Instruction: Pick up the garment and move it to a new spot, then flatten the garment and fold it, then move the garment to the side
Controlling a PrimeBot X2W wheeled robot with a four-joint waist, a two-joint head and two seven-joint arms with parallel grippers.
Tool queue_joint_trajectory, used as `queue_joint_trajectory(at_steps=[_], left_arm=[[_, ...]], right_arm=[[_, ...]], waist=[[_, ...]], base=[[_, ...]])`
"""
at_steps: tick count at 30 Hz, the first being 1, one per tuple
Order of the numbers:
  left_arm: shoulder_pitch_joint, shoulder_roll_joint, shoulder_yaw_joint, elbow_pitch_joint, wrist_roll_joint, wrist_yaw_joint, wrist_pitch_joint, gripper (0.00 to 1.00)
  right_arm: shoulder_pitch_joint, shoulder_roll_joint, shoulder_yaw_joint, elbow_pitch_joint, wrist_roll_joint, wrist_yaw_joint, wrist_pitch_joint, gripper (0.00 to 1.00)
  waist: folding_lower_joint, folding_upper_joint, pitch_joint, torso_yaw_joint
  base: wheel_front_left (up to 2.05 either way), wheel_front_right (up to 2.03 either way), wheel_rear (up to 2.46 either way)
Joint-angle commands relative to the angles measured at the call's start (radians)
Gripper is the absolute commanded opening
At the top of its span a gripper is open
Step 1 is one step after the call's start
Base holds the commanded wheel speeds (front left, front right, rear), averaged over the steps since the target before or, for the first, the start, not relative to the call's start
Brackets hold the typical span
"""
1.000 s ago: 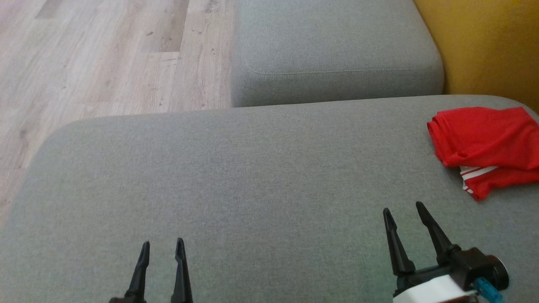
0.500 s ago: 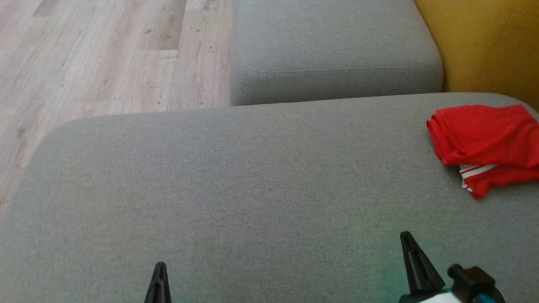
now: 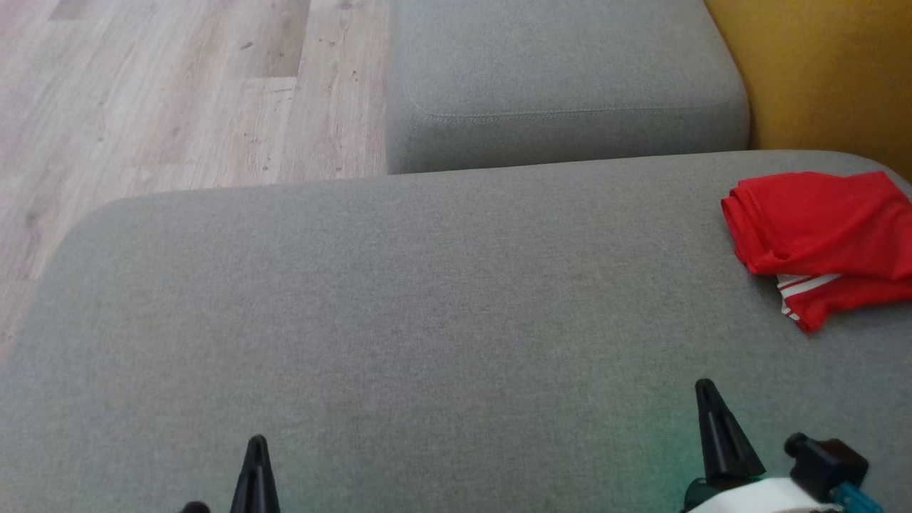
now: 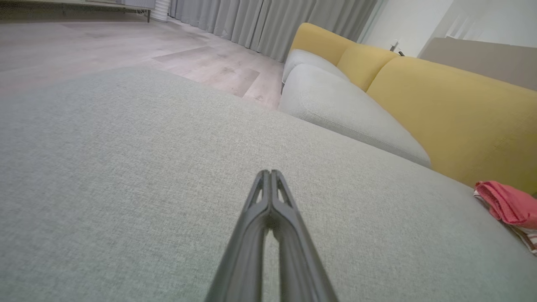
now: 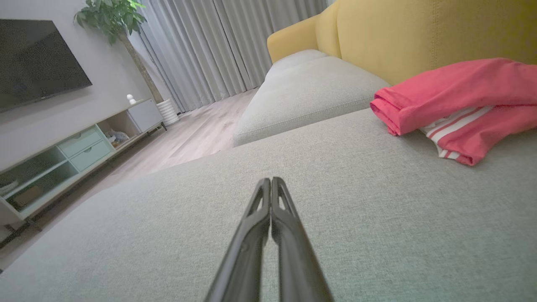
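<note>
The garment (image 3: 819,228) is red with white stripes and lies folded in a small bundle at the far right of the grey cushion (image 3: 399,313); it appears too in the right wrist view (image 5: 457,100) and at the edge of the left wrist view (image 4: 507,205). My left gripper (image 3: 256,445) is low at the bottom left, shut, with nothing held; its fingers press together (image 4: 270,174). My right gripper (image 3: 707,388) is shut and empty at the bottom right, well short of the garment, fingertips touching (image 5: 270,182).
A second grey cushion (image 3: 563,78) sits beyond the near one, with a yellow backrest (image 3: 819,71) on the right. Wooden floor (image 3: 164,100) lies past the cushion's left and far edges. A TV cabinet (image 5: 79,147), a plant and curtains stand across the room.
Both grippers have gone from open to shut, each now showing as a single point. Both have drawn back toward the bottom edge. The head camera has shifted slightly.
</note>
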Motion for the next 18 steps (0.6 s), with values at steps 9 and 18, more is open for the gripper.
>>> queue_joint_trajectory(at_steps=[9, 18], left_arm=[[-0.075, 0.011, 0.036, -0.021, -0.115, -0.023, 0.023, 0.0], [-0.101, 0.014, 0.057, -0.017, -0.227, -0.04, 0.049, 0.0]], right_arm=[[-0.069, -0.018, -0.016, -0.025, 0.131, 0.002, 0.022, 0.0], [-0.09, -0.022, -0.029, -0.021, 0.258, 0.003, 0.047, 0.0]], waist=[[-0.0001, 0.0, 0.008, -0.003], [-0.0001, 0.0, 0.017, -0.006]], base=[[0.0, 0.0, 0.0], [0.0, 0.0, 0.0]])
